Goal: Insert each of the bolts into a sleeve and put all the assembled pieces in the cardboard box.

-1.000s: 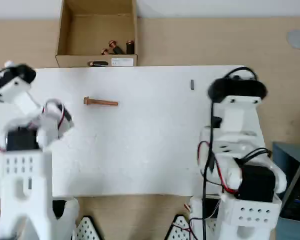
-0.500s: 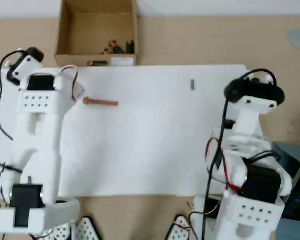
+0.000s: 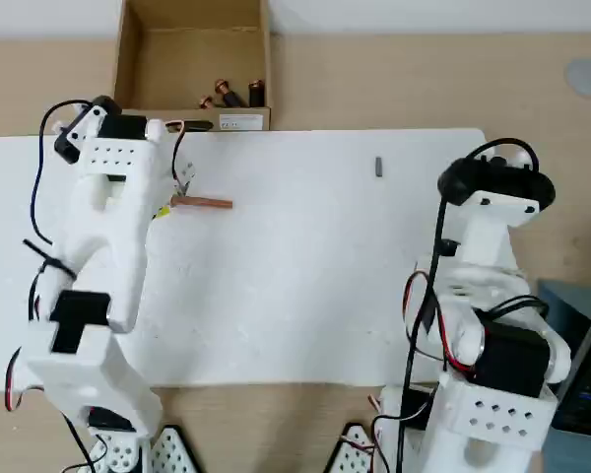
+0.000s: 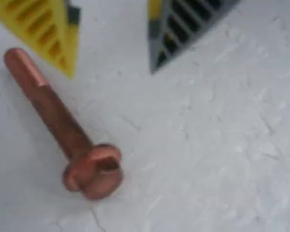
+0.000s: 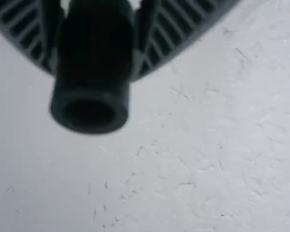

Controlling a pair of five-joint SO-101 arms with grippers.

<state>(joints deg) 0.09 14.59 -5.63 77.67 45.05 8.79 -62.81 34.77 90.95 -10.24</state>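
A copper bolt (image 3: 207, 203) lies on the white mat (image 3: 305, 286) at the back left, also seen close up as the bolt (image 4: 58, 123), head nearest the camera. My left gripper (image 4: 111, 67) hangs open just above it, its yellow finger (image 4: 48, 29) beside the shaft's tip and its dark finger (image 4: 183, 29) off to one side; from above, the left gripper (image 3: 177, 182) is over the bolt's head end. My right gripper (image 5: 94, 63) is shut on a black sleeve (image 5: 92, 96), held above bare mat. The cardboard box (image 3: 128, 69) holds several assembled pieces (image 3: 231, 94).
A small dark piece (image 3: 378, 167) lies on the mat at the back right. The right arm (image 3: 488, 256) stands over the mat's right edge. A dark object (image 3: 576, 325) sits at the right border.
The left arm has unfolded and swung out from the near left to the bolt's head end. The right arm shifted slightly to the right. The bolt has stayed where it was.
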